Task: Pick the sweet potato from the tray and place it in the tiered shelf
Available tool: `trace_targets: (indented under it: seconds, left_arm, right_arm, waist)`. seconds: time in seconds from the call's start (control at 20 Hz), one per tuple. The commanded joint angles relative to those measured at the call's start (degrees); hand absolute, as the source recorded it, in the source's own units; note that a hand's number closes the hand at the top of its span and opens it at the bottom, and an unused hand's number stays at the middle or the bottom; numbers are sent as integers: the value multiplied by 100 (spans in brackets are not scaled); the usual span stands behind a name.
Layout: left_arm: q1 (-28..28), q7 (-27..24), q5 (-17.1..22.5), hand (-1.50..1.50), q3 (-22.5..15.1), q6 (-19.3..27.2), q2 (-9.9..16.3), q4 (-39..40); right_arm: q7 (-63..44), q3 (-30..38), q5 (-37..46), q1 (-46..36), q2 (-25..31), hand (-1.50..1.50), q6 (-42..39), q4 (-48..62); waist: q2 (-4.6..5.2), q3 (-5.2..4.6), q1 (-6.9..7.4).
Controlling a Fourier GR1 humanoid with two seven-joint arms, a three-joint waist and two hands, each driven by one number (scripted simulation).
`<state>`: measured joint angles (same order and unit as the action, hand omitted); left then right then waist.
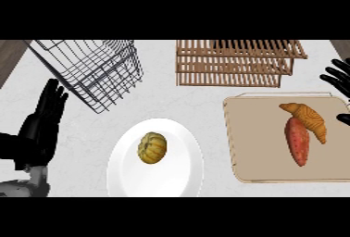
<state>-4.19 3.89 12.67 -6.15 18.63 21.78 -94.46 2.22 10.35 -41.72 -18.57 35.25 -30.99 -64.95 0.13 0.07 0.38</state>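
Two open hands: left hand (pixel 42 125) resting; right hand (pixel 338 76) perhaps above tray (pixel 239 139); croissant (pixel 308 118) touching sweet potato (pixel 298 143).

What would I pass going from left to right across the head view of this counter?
Left hand → wire basket → white plate with a small squash → wooden tiered shelf → beige tray holding the sweet potato and a croissant → right hand at the edge.

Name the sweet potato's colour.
Reddish-orange sweet potato, clearest in the head view.
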Motion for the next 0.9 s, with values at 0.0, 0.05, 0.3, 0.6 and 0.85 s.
trace_targets:
  seconds: [0.0, 0.05, 0.3, 0.6, 0.85]
  left_arm:
    - [-2, 81, 13, 0, 100, -122, 110, -74]
    - [156, 54, 11, 0, -37, -106, -33, -80]
    - [12, 235, -194, 0, -96, 189, -124, -180]
    - [-82, 437, -85, 0, -25, 51, -39, -138]
    - [-204, 417, -105, 0, 132, -32, -6, 16]
  right_arm:
    - [228, 221, 19, -141, 768, -150, -1367, 482]
    - [40, 49, 162, 65, 952, -150, -1498, 154]
    - [-182, -314, 997, -223, 1830, -150, -2017, -613]
    - [-35, -639, 3005, -187, 2353, -150, -1571, -2003]
    - [-711, -1164, 3855, -3, 2008, -150, -883, -2729]
  waist:
    - [8, 3, 32]
    - [-10, -3, -15]
    - [-25, -8, -25]
    - [-25, -2, -64]
    - [-20, -9, -63]
